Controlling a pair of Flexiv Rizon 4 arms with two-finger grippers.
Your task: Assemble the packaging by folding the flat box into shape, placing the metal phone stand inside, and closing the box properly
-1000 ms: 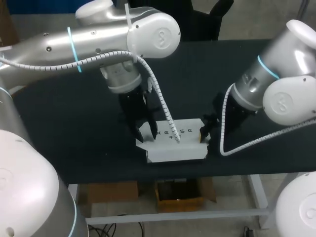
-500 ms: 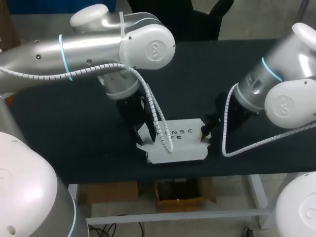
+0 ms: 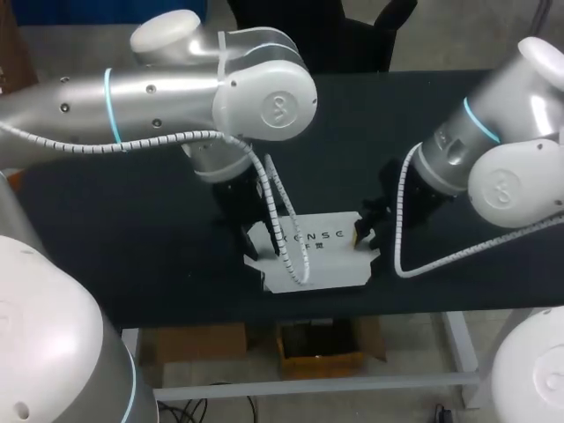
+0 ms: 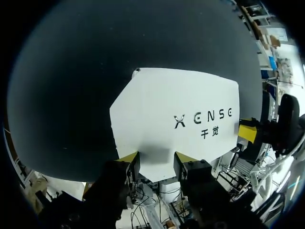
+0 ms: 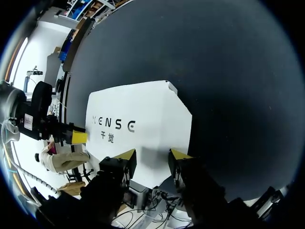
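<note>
Flat white box [image 3: 326, 269] lies near the bench's [image 3: 132, 220] front edge, with a tool at each end. From overhead the fingertips barely show. The wrist views show the left tool [image 4: 155, 160] and right tool [image 5: 152, 155] released, their fingers spread over the box's edge.

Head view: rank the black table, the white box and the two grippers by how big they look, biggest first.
1. black table
2. white box
3. left gripper and right gripper: these look about alike and each is partly hidden by its own arm, so I won't rank them.
</note>
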